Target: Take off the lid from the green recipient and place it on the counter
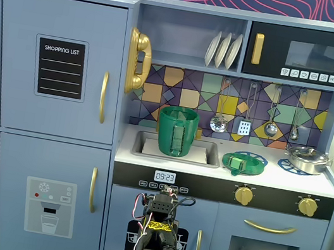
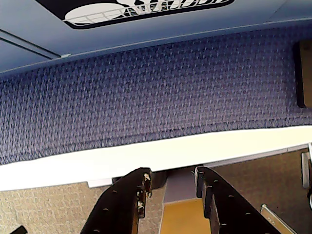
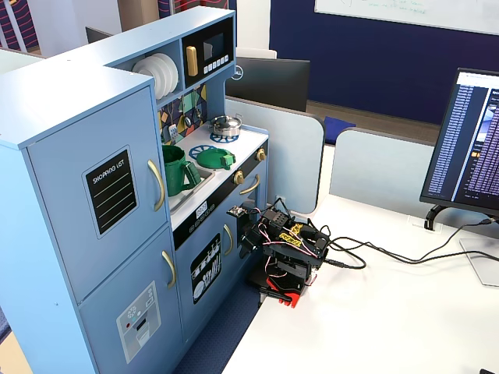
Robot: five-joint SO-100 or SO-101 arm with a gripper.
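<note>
Hidden, cropped or too small to read

In a fixed view we lose the arm's lower half below the bottom edge, and the recipient hides part of the sink behind it. In the wrist view the gripper's fingers run off the bottom edge, so we see only their tips. In the other fixed view the monitor is cut by the right edge, and its text is too small to read.
</note>
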